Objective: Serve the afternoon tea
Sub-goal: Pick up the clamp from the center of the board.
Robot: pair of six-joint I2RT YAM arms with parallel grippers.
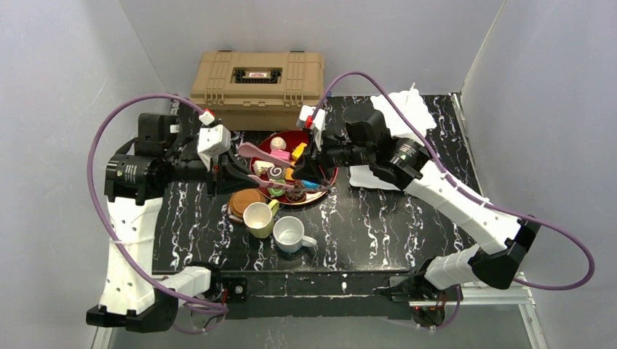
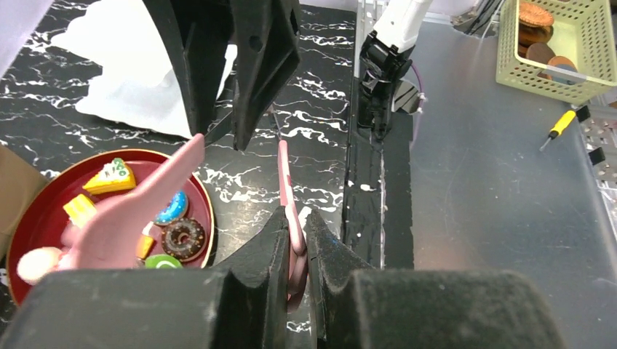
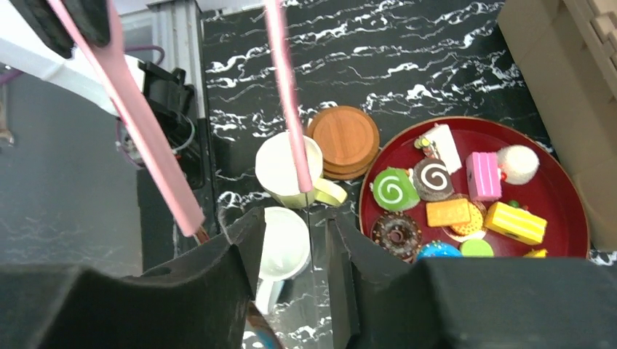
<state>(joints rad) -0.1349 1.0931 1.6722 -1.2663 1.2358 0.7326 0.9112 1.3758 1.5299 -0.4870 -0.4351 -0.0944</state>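
The left end effector is clamped on one arm of the pink tongs; the other arm splays out over the red tray. The right end effector hangs at the tray's 3 o'clock side, jaws apart. The pastries lie in the tray. On the table, the coasters sit at the tray's 8 o'clock, the pale yellow mug at 7 o'clock and the white mug at 6 o'clock.

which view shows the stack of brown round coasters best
Right wrist: the stack of brown round coasters shows nearly its whole top. Top external shows it small, partly covered by the pale yellow mug. Left wrist does not show it.
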